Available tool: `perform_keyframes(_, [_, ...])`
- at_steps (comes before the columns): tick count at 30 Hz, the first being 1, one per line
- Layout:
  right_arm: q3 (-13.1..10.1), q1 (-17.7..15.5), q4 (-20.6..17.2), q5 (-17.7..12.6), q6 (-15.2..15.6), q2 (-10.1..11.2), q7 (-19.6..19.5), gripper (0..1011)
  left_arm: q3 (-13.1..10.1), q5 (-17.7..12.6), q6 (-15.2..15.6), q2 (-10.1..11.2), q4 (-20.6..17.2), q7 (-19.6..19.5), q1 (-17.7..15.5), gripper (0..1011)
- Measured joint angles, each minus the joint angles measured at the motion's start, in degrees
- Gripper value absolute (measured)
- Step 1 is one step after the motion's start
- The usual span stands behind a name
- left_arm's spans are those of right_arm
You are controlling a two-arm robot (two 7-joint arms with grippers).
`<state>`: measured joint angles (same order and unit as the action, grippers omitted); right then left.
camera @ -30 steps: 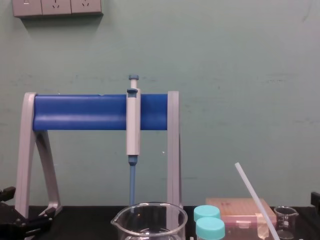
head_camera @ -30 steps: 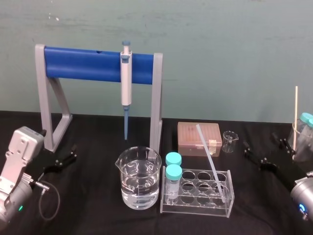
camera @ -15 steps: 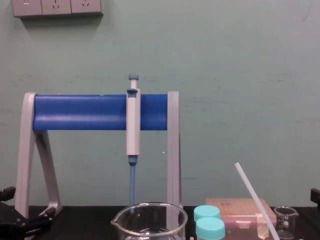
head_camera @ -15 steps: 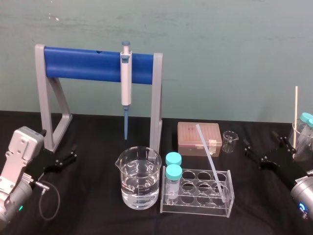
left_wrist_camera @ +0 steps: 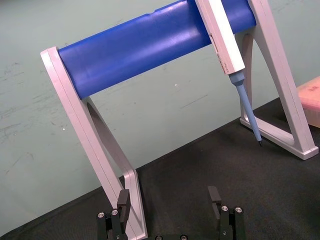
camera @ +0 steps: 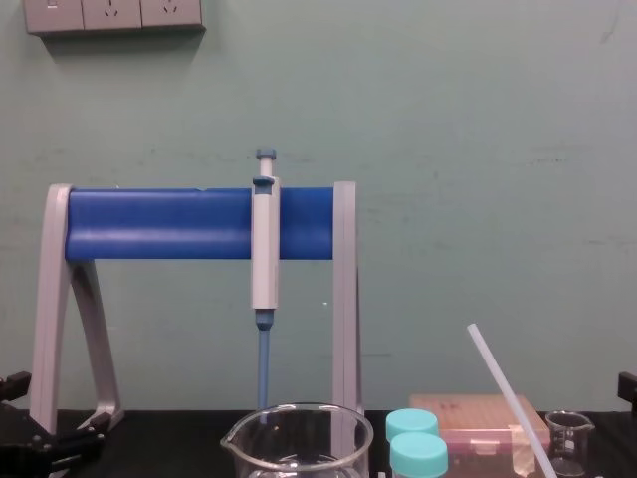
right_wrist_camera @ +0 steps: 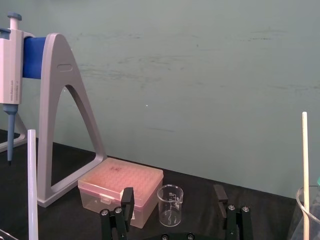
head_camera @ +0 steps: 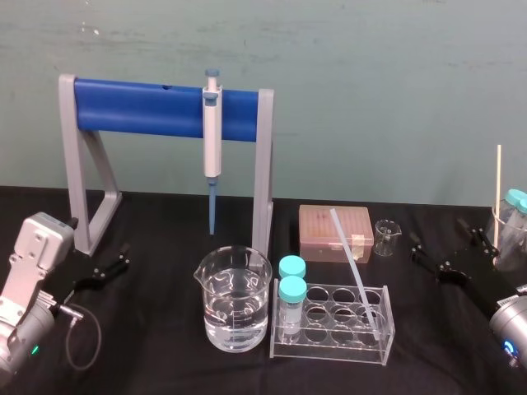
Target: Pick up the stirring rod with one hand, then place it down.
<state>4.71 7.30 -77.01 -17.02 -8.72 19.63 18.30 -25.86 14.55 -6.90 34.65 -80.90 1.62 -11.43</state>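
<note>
Finds rod (head_camera: 349,255) propped aslant in rack (head_camera: 329,352), top free for grasping; right gripper (right_wrist_camera: 173,194) spread wide, ready; left gripper (left_wrist_camera: 169,196) wide, parked.

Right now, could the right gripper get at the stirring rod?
Probably yes. The right gripper is open, and the stirring rod leans out of the rack with its upper length free; only the small beaker stands near the way.
</note>
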Motion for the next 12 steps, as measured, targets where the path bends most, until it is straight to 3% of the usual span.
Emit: perform_keyframes(12, [0.00,0.00,0.00,0.00,-0.07,0.00,0.00,1003,0.00,0.00,0.00,0.00,0.00,0.00,0.00,1000])
